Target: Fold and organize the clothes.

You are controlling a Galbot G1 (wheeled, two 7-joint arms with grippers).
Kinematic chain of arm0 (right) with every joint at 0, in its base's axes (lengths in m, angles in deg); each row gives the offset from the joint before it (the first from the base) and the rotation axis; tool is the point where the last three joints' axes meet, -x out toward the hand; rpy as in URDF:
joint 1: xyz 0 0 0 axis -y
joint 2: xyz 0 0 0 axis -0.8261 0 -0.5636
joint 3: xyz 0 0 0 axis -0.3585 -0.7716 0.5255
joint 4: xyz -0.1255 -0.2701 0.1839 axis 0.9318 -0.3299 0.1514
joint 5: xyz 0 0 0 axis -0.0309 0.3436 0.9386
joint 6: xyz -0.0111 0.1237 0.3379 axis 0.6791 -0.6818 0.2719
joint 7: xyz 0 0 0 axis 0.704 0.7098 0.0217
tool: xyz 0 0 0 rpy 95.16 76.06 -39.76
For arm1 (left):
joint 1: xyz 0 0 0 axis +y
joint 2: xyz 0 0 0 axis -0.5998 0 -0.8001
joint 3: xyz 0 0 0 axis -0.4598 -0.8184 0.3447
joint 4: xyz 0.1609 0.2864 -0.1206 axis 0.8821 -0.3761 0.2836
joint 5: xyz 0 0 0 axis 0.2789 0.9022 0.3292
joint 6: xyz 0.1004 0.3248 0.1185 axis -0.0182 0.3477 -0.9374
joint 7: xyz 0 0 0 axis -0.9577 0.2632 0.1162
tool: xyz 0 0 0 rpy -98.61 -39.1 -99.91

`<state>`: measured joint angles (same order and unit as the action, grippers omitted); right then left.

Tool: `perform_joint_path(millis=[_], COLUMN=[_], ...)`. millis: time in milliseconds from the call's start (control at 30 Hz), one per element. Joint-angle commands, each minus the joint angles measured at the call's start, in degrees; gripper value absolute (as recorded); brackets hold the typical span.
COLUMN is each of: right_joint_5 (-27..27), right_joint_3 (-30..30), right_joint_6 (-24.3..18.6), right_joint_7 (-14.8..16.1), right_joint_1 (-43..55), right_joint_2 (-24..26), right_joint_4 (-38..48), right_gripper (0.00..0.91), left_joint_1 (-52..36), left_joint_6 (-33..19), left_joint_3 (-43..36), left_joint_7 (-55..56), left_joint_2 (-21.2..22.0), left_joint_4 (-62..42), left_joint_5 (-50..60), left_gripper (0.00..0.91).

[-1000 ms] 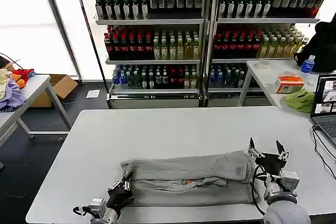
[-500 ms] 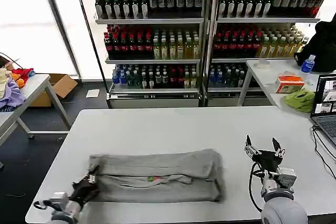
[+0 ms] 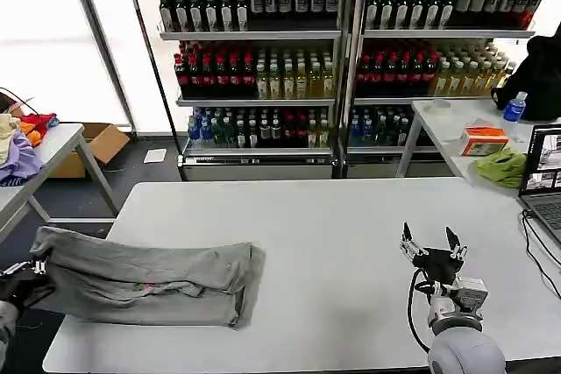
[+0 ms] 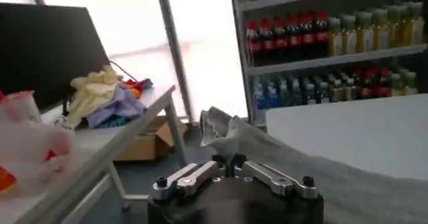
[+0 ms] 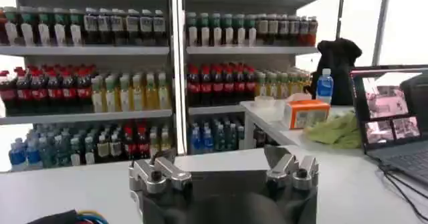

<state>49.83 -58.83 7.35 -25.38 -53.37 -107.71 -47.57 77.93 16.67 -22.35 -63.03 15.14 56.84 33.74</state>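
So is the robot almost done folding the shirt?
Partly. The grey shirt already lies folded into a long strip. Right now the left hand is shut on its end and has dragged it to the left edge of the table, part hanging past it. The right hand waits open, empty. Shorter folds and tidy placing look still left.

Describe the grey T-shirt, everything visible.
The T-shirt is light grey, soft cotton by its look, folded into a long wrinkled band with a small multicoloured print on its front. It lies at the white table's left front edge, one end overhanging, where the left gripper is shut on it. The right gripper hovers open, apart.
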Motion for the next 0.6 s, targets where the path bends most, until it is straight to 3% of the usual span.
perform_joint_path(millis=[33, 233, 600], right_joint_5=[-0.1, -0.2, 0.0], right_joint_3=[0.2, 1.9, 5.0], right_joint_6=[0.2, 0.4, -0.2], right_joint_7=[-0.2, -0.3, -0.7], right_joint_1=[-1.1, -3.4, -8.6], right_joint_2=[0.0, 0.1, -0.5], right_joint_4=[-0.8, -3.2, -6.0], right_gripper=[0.907, 0.907, 0.907], left_joint_1=[1.7, 1.3, 0.7], left_joint_6=[1.9, 6.1, 9.7], left_joint_3=[-1.3, -14.3, -27.5], left_joint_7=[2.1, 5.8, 8.9], left_joint_2=[1.6, 7.1, 8.8], left_joint_4=[9.0, 17.9, 22.3], left_joint_5=[6.4, 10.0, 11.4], left_gripper=[0.0, 0.0, 0.0])
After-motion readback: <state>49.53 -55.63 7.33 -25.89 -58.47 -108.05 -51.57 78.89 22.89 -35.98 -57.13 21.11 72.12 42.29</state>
